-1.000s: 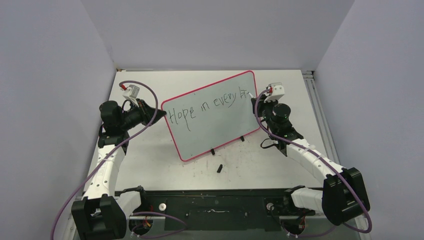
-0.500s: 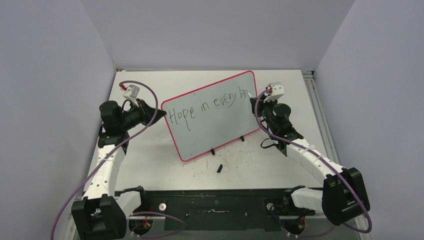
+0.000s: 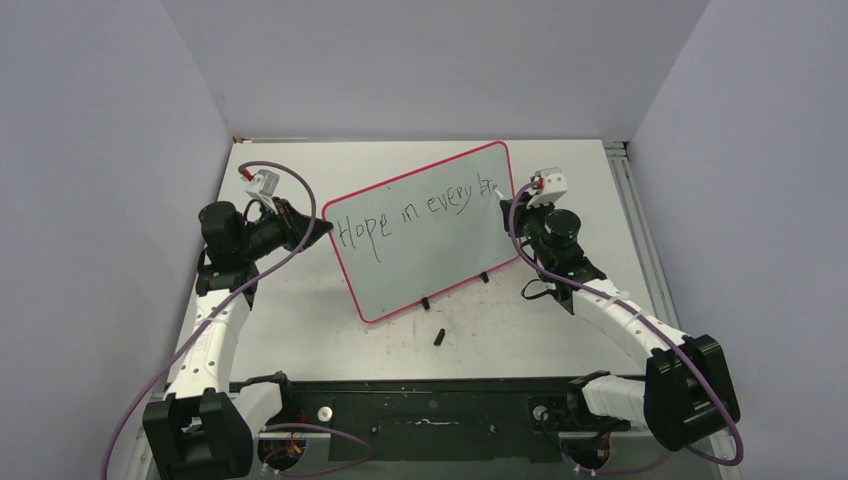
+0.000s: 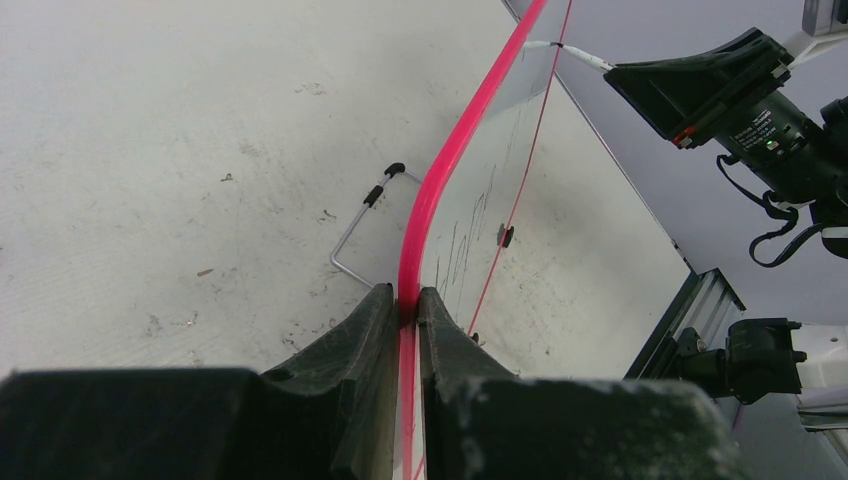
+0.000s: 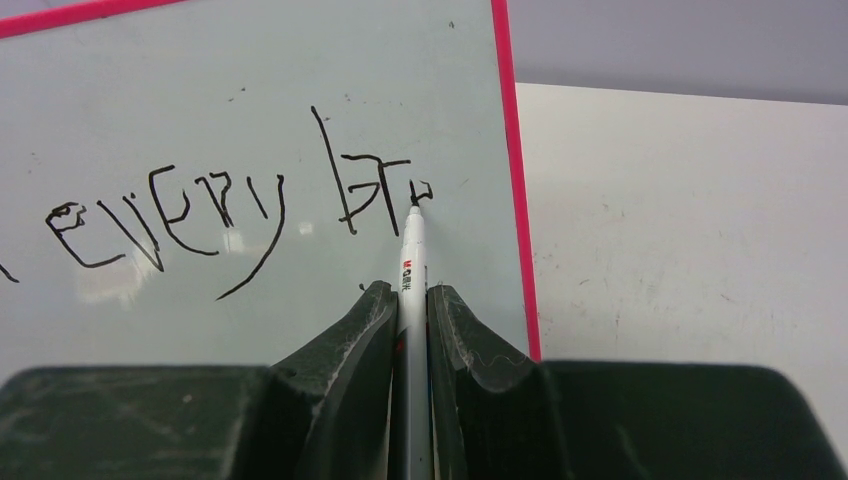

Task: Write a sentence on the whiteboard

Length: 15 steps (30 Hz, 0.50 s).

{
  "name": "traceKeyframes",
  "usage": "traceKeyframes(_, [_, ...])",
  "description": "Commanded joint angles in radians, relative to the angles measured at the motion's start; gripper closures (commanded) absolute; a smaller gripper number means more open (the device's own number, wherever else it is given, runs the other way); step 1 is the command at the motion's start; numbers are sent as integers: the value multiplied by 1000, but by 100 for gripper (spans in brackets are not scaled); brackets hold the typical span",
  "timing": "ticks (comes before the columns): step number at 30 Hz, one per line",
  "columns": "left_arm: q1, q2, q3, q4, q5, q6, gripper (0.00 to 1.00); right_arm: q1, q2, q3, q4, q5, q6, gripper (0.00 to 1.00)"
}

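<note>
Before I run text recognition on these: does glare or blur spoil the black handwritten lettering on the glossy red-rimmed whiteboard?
Right wrist: black handwritten lettering sharp, faint pale reflections near it on the glossy red-rimmed whiteboard. Left wrist: board edge-on, strokes foreshortened, unreadable. Top external: even light, no glare, letters small.

Bright even diffuse light, soft shadows, faint glare on whiteboard [image 5: 200,100]

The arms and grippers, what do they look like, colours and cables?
Both arms have white links and black joint housings, the left arm and right arm each trailed by a looping purple cable. The left gripper and right gripper are black, wedge-shaped and scuffed.
</note>
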Motion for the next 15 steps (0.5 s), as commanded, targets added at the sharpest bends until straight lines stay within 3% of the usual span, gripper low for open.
traceKeyframes(1, [-7,-1,33,-28,-6,24,100,5,-9,-17,16,4,17,95])
traceKeyframes(15, [-7,1,32,-25,-6,23,100,6,13,4,20,102,22,95])
